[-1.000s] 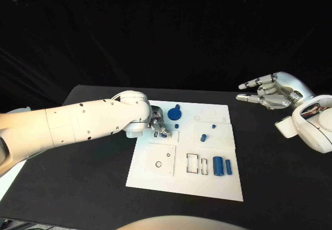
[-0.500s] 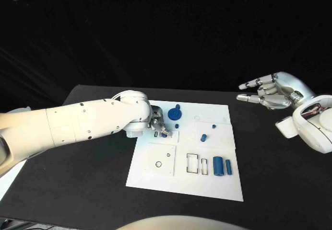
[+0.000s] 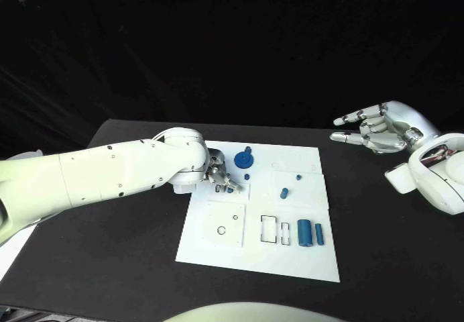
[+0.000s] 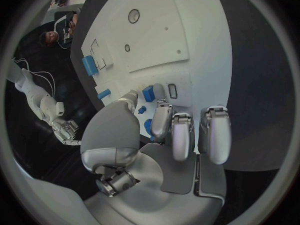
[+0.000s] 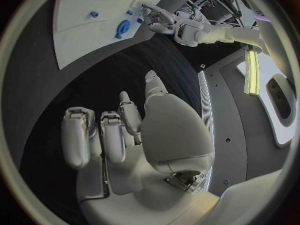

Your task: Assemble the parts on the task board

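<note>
Task board (image 3: 290, 258) lies mid-worktop (image 3: 116, 268), a white plate with its near edge toward the robot and its far edge close to the worktop's back edge. Bare black surface on both sides and in front of the board.

Left hand (image 3: 218, 178) is low over the board's far-left part, fingers pointing down onto it. In the left wrist view a fingertip and the thumb appear on either side of a small blue block (image 4: 147, 93) at the board surface beside a small rectangular slot; the other fingers are extended alongside. Little room there: a blue disc with a peg (image 3: 245, 159) stands just beside the hand, and a small blue stud (image 3: 247, 176) lies near it.

Right hand (image 3: 375, 131) is raised off the board's far-right corner, well apart from it, fingers loosely curled, nothing in it.

Near the right edge of the board: a blue cylinder (image 3: 304, 232) and a narrow blue bar (image 3: 319, 233) side by side, next to two rectangular outlines. A short blue pin (image 3: 284, 193) lies mid-board.
</note>
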### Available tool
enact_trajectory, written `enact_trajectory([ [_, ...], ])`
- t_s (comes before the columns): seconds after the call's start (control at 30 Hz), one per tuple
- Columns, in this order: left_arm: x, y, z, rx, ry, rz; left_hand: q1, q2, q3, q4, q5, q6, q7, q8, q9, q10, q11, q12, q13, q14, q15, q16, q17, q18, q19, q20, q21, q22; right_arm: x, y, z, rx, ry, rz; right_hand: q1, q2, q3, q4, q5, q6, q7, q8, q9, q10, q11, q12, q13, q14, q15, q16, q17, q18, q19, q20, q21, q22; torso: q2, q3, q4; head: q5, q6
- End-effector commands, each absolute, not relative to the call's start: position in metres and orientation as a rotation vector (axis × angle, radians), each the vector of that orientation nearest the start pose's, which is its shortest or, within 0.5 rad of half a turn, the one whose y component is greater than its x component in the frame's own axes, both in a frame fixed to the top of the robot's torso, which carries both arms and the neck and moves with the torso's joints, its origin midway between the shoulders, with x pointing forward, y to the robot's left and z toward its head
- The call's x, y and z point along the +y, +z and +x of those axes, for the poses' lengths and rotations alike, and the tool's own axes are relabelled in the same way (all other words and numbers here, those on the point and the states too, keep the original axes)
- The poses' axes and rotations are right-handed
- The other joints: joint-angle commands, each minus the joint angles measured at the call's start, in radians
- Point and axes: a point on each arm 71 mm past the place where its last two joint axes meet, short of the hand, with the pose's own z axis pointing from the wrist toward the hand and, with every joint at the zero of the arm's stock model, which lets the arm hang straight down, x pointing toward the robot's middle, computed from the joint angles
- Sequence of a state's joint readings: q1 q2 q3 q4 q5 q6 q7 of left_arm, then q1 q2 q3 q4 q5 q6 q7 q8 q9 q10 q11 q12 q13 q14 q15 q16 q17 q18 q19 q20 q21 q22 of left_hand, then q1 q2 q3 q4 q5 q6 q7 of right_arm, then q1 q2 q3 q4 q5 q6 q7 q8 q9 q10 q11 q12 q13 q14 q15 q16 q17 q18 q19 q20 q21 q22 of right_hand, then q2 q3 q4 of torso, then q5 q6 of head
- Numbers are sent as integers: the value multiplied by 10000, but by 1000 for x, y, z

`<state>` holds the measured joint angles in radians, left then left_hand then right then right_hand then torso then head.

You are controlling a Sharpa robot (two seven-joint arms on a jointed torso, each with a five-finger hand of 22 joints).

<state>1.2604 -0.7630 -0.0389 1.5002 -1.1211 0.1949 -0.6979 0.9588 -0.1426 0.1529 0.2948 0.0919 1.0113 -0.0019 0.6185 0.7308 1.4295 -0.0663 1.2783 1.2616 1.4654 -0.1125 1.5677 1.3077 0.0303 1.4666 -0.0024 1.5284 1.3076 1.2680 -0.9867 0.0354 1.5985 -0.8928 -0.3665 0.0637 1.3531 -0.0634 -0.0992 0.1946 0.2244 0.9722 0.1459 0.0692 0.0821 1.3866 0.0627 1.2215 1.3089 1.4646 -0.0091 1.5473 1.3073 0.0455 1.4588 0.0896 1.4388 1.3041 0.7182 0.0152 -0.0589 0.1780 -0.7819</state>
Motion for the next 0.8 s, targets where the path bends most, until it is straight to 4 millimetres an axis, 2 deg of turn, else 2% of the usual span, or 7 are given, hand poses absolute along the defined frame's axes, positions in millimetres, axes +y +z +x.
enact_trajectory([
  [0.03, 200, -200, 488, 23362, -1712, -1767, -8, 94, -314, -1, 19, 78, 16, -4, 5, 83, 8, 47, 16, 1054, -64, 31, 2631, -162, 828, -59, 27, 2058, -251, -115, 489, 15449, 9803, 3265, -49, 27, -66, 19, 3, 62, 14, 5, 13, -10, -23, -42, 81, 954, -61, -45, 2209, 114, -26, -19, -35, -17, -5, 5, 0, 14, 17],
  [0.2, 200, -190, 488, 23168, -2083, -2071, -33, 163, -515, 4, 25, 65, 19, -2, 11, 68, 12, 22, -10, 1054, -63, 31, 2631, -161, 827, -58, 22, 2054, -252, -116, 490, 15456, 9794, 3286, -66, 24, -86, 30, 6, 61, 14, 3, 13, -11, -22, -47, 76, 952, -61, -49, 2205, 114, -27, -20, -37, -21, 2, -1, -7, 24, 55],
  [0.33, 200, -175, 488, 23078, -2590, -2329, 52, 188, -617, -6, 47, -28, 47, -44, 1, -22, 31, -123, -154, 1054, -51, 31, 2631, -129, 777, -51, -70, 1925, -252, -117, 491, 15479, 9785, 3316, -66, 24, -86, 30, 6, 61, 14, 3, 13, -11, -22, -47, 76, 952, -61, -49, 2205, 114, -27, -20, -37, -21, 1, -5, -17, 27, 98],
  [0.5, 210, -147, 501, 23009, -2584, -2328, 414, 200, -889, -3, 64, -488, 254, -416, -221, -363, 206, -580, -604, 1054, 80, 31, 2631, -43, 632, 51, -336, 1570, -252, -119, 492, 15513, 9759, 3352, -66, 24, -86, 30, 6, 61, 14, 3, 13, -11, -22, -47, 76, 952, -61, -49, 2205, 114, -27, -20, -37, -21, 2, 14, -3, 45, 112],
  [0.6, 221, -131, 513, 22903, -2360, -2455, 579, 235, -1012, 0, 63, -750, 411, -766, -512, -498, 336, -747, -781, 1054, 187, 31, 2631, -30, 605, 148, -388, 1512, -252, -120, 492, 15533, 9744, 3372, -66, 24, -86, 30, 6, 61, 14, 3, 13, -11, -22, -47, 76, 952, -61, -49, 2205, 114, -27, -20, -37, -21, 5, 22, -5, 46, 156],
  [0.7, 232, -120, 527, 22743, -2101, -2759, 872, 381, -950, -5, 55, -970, 578, -1168, -881, -651, 480, -951, -997, 1054, 311, 31, 2631, -13, 575, 254, -449, 1442, -252, -121, 493, 15553, 9730, 3392, -75, 27, -99, 38, 11, 62, 14, 3, 13, -2, -23, -30, 87, 955, -61, -43, 2213, 112, -22, -21, -32, -9, 11, 12, 3, 42, 191],
  [0.8, 240, -117, 540, 22636, -1802, -3031, 1081, 505, -855, -13, 50, -931, 636, -1342, -1111, -760, 536, -1103, -1160, 1054, 368, 31, 2631, -3, 563, 318, -477, 1414, -252, -122, 493, 15560, 9719, 3407, -74, 29, -100, 38, 12, 63, 13, 3, 13, -1, -23, -28, 88, 954, -61, -45, 2211, 113, -23, -21, -34, -13, 10, 15, 13, 60, 197],
])
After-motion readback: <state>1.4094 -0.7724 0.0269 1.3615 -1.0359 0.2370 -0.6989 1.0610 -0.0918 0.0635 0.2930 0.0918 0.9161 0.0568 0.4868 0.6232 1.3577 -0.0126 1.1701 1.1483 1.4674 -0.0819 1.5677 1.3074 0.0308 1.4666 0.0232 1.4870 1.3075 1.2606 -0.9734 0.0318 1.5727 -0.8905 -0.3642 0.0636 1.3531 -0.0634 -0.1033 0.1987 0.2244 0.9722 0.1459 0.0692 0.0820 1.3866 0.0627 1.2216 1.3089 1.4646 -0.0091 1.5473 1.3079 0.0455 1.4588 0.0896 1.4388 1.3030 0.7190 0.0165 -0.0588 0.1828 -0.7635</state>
